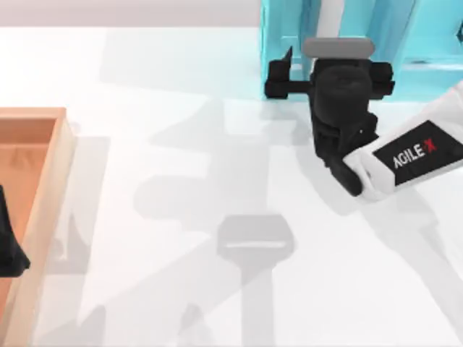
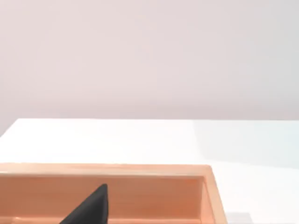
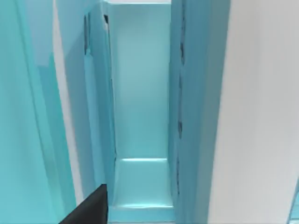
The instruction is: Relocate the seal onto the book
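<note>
The seal and the book are both out of view. My right gripper (image 1: 338,72) is at the back right of the table, pushed up against the front of a light-blue shelf unit (image 1: 289,32). The right wrist view looks into a narrow, empty compartment of the shelf unit (image 3: 140,116), with one black fingertip (image 3: 88,207) at the picture's edge. My left gripper (image 1: 9,246) is parked at the far left over a wooden tray (image 1: 54,181). One of its black fingertips (image 2: 91,207) shows above the tray's wall (image 2: 154,191).
The white table (image 1: 181,108) stretches open between the tray on the left and the shelf unit at the back right. Arm shadows fall across its middle. The right arm's white forearm (image 1: 412,155) reaches in from the right edge.
</note>
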### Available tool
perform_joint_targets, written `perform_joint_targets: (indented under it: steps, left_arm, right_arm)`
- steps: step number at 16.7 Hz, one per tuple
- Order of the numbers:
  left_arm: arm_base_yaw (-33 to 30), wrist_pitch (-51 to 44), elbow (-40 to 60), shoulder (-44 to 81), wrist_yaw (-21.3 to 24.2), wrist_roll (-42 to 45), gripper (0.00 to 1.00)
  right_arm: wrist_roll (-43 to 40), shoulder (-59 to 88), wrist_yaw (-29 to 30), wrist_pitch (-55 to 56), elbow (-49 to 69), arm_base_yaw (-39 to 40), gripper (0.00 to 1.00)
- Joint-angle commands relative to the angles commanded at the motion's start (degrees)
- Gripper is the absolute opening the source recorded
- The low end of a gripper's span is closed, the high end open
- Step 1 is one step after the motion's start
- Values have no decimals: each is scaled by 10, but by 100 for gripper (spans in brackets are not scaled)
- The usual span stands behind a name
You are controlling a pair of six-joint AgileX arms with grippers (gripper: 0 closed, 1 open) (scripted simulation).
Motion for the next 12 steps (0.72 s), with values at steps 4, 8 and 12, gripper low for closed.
perform_joint_targets:
  steps: [4, 8, 12]
  left_arm:
    - [0, 0, 0, 0, 0, 0, 100]
    - [0, 0, 0, 0, 0, 0, 100]
    - [0, 0, 0, 0, 0, 0, 100]
  right_arm:
    - [-4, 55, -24, -48, 106, -25, 100]
    - [-6, 78, -36, -70, 150, -37, 100]
    - [-6, 78, -36, -70, 150, -37, 92]
